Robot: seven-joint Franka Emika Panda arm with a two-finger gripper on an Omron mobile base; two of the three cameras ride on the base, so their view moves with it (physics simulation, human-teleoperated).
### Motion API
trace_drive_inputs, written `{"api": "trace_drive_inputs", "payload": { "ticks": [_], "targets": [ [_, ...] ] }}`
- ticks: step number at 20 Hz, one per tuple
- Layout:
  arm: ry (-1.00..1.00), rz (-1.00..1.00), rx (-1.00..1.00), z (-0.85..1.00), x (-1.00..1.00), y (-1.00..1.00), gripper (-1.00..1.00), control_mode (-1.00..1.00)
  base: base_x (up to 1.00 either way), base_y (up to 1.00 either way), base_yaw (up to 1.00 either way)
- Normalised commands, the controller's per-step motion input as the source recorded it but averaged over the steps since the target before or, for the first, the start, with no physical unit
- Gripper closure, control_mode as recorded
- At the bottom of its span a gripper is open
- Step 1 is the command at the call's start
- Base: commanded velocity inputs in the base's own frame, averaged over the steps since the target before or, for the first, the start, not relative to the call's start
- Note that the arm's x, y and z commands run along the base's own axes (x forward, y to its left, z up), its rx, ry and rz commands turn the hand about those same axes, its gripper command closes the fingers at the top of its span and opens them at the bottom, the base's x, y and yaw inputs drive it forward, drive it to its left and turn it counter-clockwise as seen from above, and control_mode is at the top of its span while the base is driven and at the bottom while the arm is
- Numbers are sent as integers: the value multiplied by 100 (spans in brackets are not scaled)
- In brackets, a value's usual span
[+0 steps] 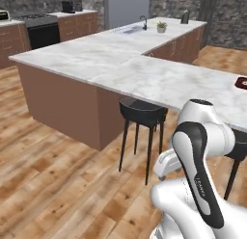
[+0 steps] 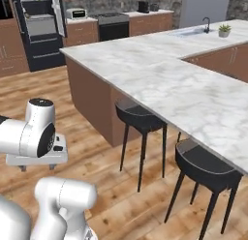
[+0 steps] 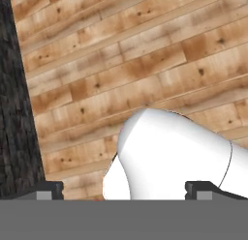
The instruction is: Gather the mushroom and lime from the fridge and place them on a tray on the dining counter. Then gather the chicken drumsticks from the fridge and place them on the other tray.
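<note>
Plainly, the gripper [image 2: 36, 167] hangs low at the left edge of the right base view, over the plank floor [image 2: 97, 152] and well short of the dining counter [image 2: 193, 94]. In the hand view we see its two dark fingertips [image 3: 48, 190] at the bottom corners, spread as wide as they go, with nothing held between them; behind them lie wooden boards and, along the left side, a dark stone wall [image 3: 14, 98].

In the left base view, the marble counter runs from the left middle across to the right edge. At that right edge, a small dark red shape [image 1: 241, 82] rests on the marble. We think it is a tray, though it is cut off by the frame and too small to be sure.

A black stool [image 1: 142, 112] stands against the counter in the middle of that view. In the right base view, a second stool [image 2: 206, 169] sits lower right of it.

Farther back on the counter are a sink [image 1: 129, 29] with a dark faucet [image 1: 144, 22] and a small potted plant [image 1: 161, 26], all in the upper middle of the left base view. A black stove [image 2: 113, 25] stands at the top centre of the right base view, and a tall grey steel unit [image 2: 203, 7] at the upper right.
</note>
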Motion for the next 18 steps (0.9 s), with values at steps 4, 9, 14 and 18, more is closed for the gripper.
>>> {"api": "trace_drive_inputs", "payload": {
  "ticks": [4,9,14,18],
  "targets": [
    [0,0,0,0,0,0,-100,100,100,100,-20],
    [0,0,0,0,0,0,-100,100,100,100,-19],
    [0,0,0,0,0,0,-100,100,100,100,-16],
    [0,0,0,0,0,0,-100,100,100,100,-14]
  ]
}}
